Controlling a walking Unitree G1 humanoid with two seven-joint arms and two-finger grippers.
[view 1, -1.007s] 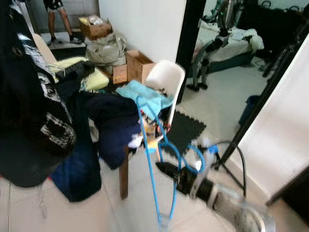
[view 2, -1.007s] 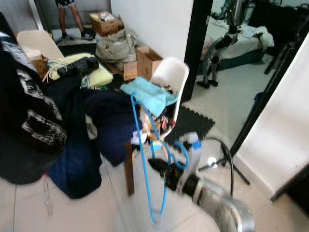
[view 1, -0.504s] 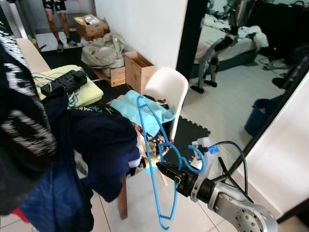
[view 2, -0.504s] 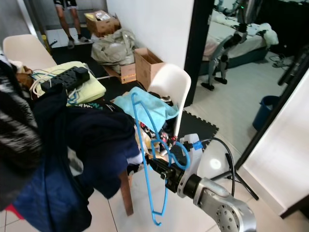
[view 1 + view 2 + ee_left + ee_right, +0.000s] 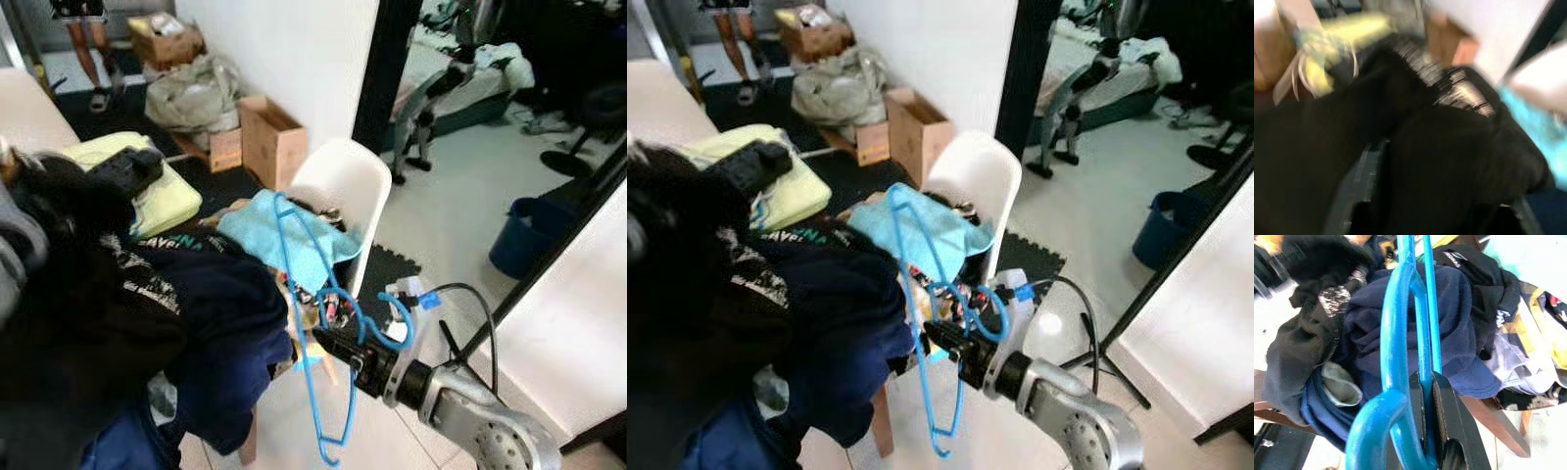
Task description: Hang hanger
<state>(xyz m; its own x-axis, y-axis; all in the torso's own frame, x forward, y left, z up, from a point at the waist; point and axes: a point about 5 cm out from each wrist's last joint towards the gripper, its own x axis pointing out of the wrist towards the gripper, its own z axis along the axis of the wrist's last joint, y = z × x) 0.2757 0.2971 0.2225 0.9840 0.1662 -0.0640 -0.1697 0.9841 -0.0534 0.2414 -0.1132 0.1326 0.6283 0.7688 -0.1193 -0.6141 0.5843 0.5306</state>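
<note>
A blue plastic hanger (image 5: 306, 323) hangs low in front of me, its long side reaching up over the clothes heap. My right gripper (image 5: 331, 345) is shut on its thin bars just beside the hook; the right wrist view has the black fingers (image 5: 1449, 423) pinched on the blue bars (image 5: 1422, 347). A bulky black garment (image 5: 83, 294) with white print covers the left side. In the blurred left wrist view my left gripper (image 5: 1442, 181) is up against that black cloth (image 5: 1449, 142).
A white chair (image 5: 338, 181) carries a turquoise cloth (image 5: 284, 230); a navy garment (image 5: 230, 323) lies in front of it. Behind stand a cardboard box (image 5: 269, 137), a yellow cushion (image 5: 171, 201) and a person's legs (image 5: 83, 44). At right are a blue bucket (image 5: 519, 235) and a black pole (image 5: 554, 220).
The camera has shifted. The black garment now lies lower and further across the left side. My right gripper keeps hold of the hanger in much the same place.
</note>
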